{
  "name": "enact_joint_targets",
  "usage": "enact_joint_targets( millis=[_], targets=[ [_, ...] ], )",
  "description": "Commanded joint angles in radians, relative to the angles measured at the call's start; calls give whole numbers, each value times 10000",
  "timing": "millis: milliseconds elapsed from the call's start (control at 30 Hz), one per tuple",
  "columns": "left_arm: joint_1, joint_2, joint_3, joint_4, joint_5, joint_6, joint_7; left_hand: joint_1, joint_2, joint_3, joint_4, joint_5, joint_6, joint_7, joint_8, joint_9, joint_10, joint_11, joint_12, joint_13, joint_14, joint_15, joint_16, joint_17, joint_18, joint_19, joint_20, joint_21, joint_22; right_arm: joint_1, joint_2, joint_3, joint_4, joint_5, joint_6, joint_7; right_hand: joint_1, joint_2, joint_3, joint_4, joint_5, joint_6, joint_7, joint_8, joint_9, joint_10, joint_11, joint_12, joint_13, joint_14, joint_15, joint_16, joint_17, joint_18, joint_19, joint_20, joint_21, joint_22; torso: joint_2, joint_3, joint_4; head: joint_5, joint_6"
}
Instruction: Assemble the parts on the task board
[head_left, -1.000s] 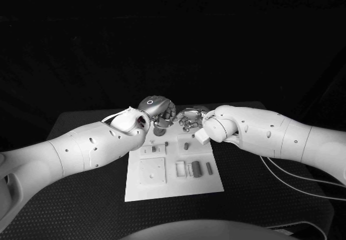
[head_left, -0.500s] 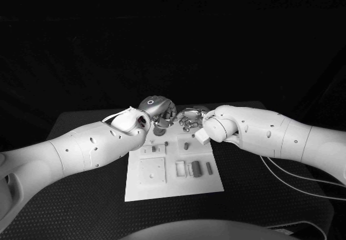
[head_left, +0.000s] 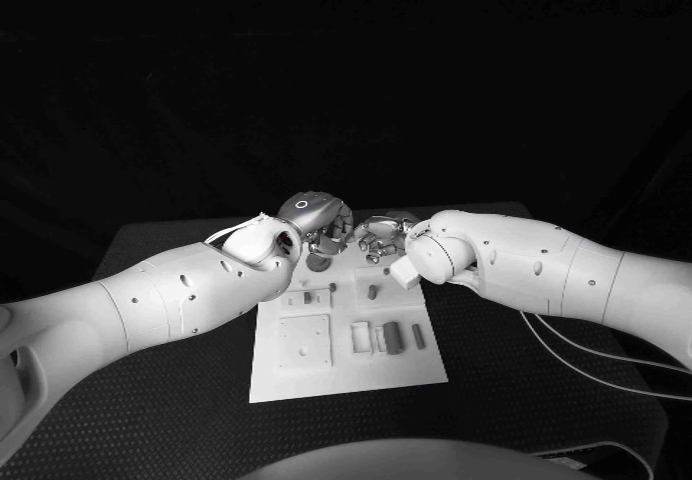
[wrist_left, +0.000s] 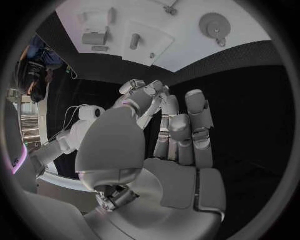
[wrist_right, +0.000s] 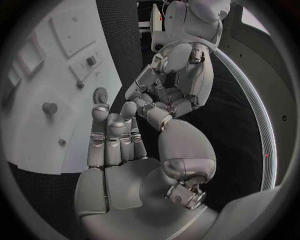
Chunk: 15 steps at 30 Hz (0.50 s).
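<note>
- Flat white rectangular task board: lies at the table centre; small grey parts rest at its 3 o'clock side.
- Silver many-fingered left hand and silver many-fingered right hand: meet fingertip to fingertip above the board's 12 o'clock edge.
- Grasp state: cannot tell whether either hand holds a part.
- Step, as judged: a hand-to-hand transfer. Secure the receiving grip before releasing.
- Right wrist view: resolves a grey toothed gear seated on the board.
</note>
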Motion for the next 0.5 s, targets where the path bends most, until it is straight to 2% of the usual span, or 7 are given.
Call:
enact_joint_targets(
  millis=[33, 233, 500],
  targets=[
    [-2, 43, 0, 39, 30, 164, 114, 18, 268, -4, -128, 109, 143, 31, -55, 17, 191, 5, -251, -103, 46, 14, -54, 25, 152, -28, -77, 40, 219, 7, 15, 11, 57, 39, 169, 130, 27, -58, 44, 8, 20, 433, 391, 60, 438, 44, 18, -6, -18, -16, -59, 17, 1, 136, -14, -86, 63, 155, -1, -1, -2, 9, -14],
    [-2, 49, -1, 28, 30, 234, 117, 5, 445, 35, -311, 166, 212, 45, -136, 17, 406, 22, -737, -195, 58, 34, -90, 69, 161, -38, -62, 56, 214, 7, 10, 11, 100, 110, 171, 190, 6, -80, 34, 8, 20, 429, 392, 53, 440, 42, 20, -15, -22, -20, -57, 9, -2, 136, -20, -84, 59, 152, 4, -1, 4, 16, -27],
    [-2, 48, -3, 1, 30, 330, 85, -73, 482, 89, -426, 188, 212, 88, -263, 30, 583, 79, -1445, -281, 73, 88, -145, 116, 191, -42, -18, 62, 209, 7, -9, 11, 141, 278, 229, 309, -31, -135, 12, 7, 18, 429, 394, 45, 446, 41, 22, -28, -28, -28, -55, -4, -7, 136, -30, -80, 53, 147, 2, -5, 1, 26, -50]
  ],
)
